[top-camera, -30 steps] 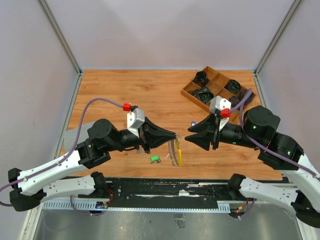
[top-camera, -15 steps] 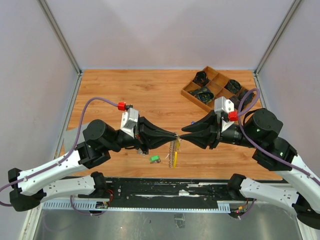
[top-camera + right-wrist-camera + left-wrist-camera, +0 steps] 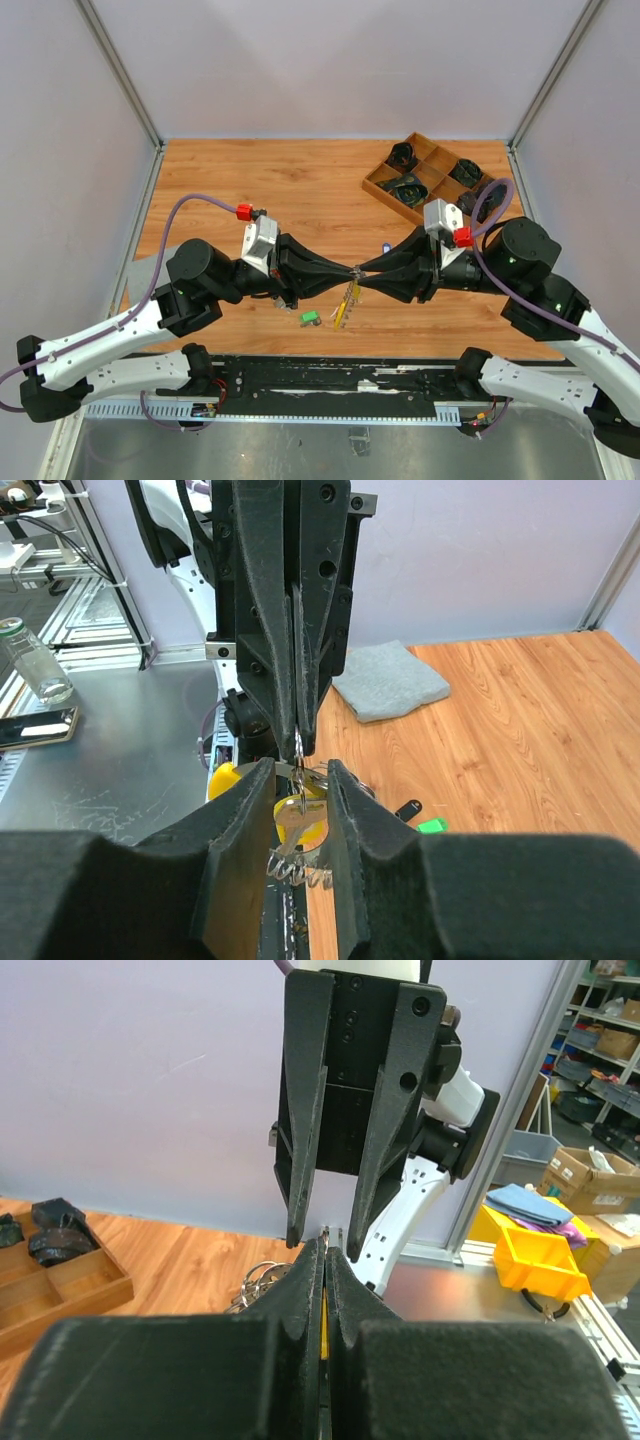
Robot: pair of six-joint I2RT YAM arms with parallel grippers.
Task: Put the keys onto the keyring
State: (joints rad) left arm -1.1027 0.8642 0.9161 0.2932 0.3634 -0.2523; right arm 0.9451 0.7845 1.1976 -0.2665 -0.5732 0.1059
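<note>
Wooden tabletop (image 3: pixel 240 190), overhead view: your divided wooden tray (image 3: pixel 389 160) sits at the far right. Dark coiled items (image 3: pixel 408 188) lie in its compartments; what they are cannot be made out. Your left gripper (image 3: pixel 352 271) and right gripper (image 3: pixel 359 272) meet tip to tip above the near middle of the table. The keyring (image 3: pixel 345 298) hangs just below that meeting point. A green key (image 3: pixel 310 318) lies on the table near the ring, apart from it. A blue key (image 3: pixel 386 247) lies on the far side of the right gripper.

Left wrist view: your left jaws are pressed fully together, with a yellow sliver showing between them. The right gripper's fingers (image 3: pixel 305 1160) stand partly apart, one on either side of the left tips. The tray appears at the left edge, with dark items in its far compartment.

Right wrist view: your right jaws are partly open and straddle the keyring's yellow piece (image 3: pixel 305 825); no grip on it is evident. The left tips pinch the ring's wire just above.
</note>
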